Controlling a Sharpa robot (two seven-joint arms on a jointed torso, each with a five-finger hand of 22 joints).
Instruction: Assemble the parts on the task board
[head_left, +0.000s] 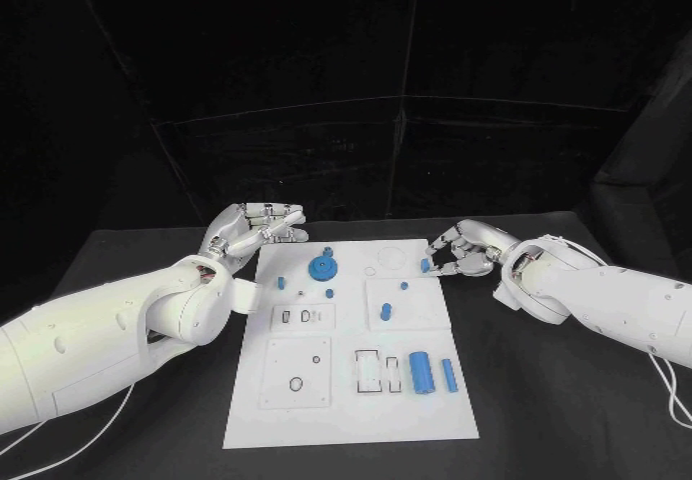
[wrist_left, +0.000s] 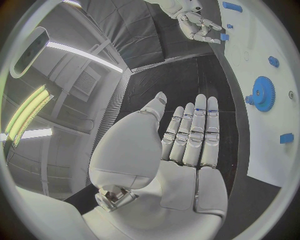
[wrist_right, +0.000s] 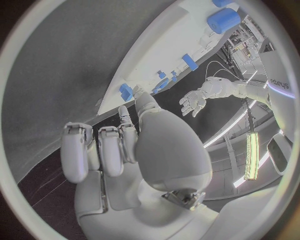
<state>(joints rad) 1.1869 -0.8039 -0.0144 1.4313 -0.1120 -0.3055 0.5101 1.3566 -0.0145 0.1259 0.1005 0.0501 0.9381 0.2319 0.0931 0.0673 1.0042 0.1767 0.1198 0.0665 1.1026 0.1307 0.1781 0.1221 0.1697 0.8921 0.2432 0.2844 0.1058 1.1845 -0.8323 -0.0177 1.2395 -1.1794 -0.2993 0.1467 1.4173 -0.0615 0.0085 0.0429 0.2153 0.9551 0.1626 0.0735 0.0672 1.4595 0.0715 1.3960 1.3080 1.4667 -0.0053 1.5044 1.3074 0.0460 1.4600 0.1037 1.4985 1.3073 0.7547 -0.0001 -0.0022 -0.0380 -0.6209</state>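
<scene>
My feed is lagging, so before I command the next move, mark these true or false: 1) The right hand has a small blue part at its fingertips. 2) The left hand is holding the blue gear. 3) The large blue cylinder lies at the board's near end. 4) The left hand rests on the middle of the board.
1) True: the right hand pinches a small blue part at the task board edge.
2) False: the left hand is open, holding nothing; the blue gear sits on the board.
3) True: the large blue cylinder lies there, beside a thinner blue pin.
4) False: it is off the board's far left corner.
</scene>
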